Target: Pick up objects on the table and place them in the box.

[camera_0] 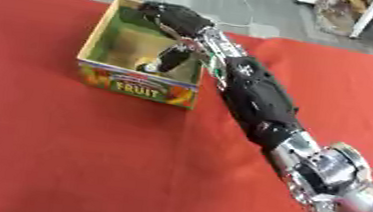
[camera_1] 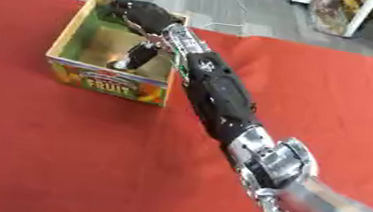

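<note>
We see a plain red tablecloth (camera_0: pixel 87 157) and an open cardboard box (camera_0: pixel 137 88) — tan-rimmed, with green inner walls, its front printed with bright fruit and "FRUIT" lettering — beside a black-and-silver robot arm (camera_0: pixel 265 107).

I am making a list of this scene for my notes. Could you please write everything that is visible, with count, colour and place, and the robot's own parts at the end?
box: one, cardboard, colourful front with the word FRUIT, open top, on the far left part of the table.
pale object: one, small, at the tip of my black thumb, inside the box by its right wall; what it is I cannot tell.
table: one, covered in red cloth, fills most of the view.
floor: grey, beyond the far edge of the table.
right arm: one, black with silver joints, comes from the lower right toward the box.
right hand: one, black, over the box opening, fingers pointing down into it; whether they hold the pale object is unclear.
</note>
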Controlling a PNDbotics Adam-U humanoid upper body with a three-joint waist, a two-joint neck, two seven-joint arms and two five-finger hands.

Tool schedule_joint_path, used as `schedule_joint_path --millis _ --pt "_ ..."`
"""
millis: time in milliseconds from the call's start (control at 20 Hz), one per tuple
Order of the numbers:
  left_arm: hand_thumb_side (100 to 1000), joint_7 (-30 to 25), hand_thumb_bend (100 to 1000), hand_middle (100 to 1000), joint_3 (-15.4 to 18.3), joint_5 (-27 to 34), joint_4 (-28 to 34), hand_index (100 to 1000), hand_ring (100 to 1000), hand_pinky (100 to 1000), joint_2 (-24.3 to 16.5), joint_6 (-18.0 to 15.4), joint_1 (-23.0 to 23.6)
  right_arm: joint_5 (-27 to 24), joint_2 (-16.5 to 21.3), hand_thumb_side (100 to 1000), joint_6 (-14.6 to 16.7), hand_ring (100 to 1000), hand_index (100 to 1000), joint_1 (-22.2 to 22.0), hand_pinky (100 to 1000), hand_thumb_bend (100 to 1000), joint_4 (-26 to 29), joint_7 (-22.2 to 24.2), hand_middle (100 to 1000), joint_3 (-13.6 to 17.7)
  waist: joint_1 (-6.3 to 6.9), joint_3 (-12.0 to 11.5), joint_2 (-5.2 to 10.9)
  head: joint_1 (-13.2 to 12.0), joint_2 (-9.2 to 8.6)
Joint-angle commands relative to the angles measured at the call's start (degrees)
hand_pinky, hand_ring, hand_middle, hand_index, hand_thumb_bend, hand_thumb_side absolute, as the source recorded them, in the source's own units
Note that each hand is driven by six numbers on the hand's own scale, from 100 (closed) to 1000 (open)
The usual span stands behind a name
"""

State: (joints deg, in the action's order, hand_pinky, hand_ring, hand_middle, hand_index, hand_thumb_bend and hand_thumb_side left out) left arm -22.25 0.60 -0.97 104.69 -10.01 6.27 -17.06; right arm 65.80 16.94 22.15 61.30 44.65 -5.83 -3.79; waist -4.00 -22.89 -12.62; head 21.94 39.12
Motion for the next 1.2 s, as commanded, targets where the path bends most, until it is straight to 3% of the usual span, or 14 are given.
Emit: schedule_joint_path --millis 50,250,400,500,900,1200 --pt "378 0.3 430 503 0.4 0.1 1.0 499 489 486 -0.4 0.2 -0.2 -9.9 2.3 100 -4.1 491 521 1.4 457 252 1.8 -4.6 422 1.5 0.59 0.7 1.4 -0.6 -0.5" --pt "378 0.7 430 503 0.8 -0.1 1.0 498 489 486 -0.7 0.3 0.3 -26.1 4.8 100 -8.8 444 461 0.8 411 177 4.1 -4.9 361 1.3 0.63 3.1 1.74 -1.8 -0.2" --pt "379 0.9 431 503 0.9 -0.1 1.0 499 489 486 -0.8 0.4 0.5 -32.1 5.9 100 -10.5 438 457 0.4 397 175 6.1 -3.7 356 0.5 0.6 3.8 1.82 -2.3 -0.13" --pt "379 1.3 430 503 1.4 -0.3 1.0 499 490 486 -1.0 0.5 1.0 -37.8 8.4 100 -11.4 437 457 -1.4 394 177 9.0 -3.3 355 0.9 0.57 6.5 2.0 -4.2 -0.02" --pt "380 2.8 427 504 2.9 -1.0 1.2 499 490 486 -1.9 0.9 2.3 -56.3 17.3 100 -15.6 443 472 -11.7 396 228 24.6 -1.6 363 0.6 0.15 13.3 2.12 -9.9 0.05" --pt "379 3.7 426 503 3.8 -1.2 1.3 499 490 486 -2.4 1.1 2.6 -66.6 21.0 100 -18.6 465 498 -21.1 420 267 34.1 -3.6 388 3.8 0.11 16.5 2.13 -12.3 -0.26"
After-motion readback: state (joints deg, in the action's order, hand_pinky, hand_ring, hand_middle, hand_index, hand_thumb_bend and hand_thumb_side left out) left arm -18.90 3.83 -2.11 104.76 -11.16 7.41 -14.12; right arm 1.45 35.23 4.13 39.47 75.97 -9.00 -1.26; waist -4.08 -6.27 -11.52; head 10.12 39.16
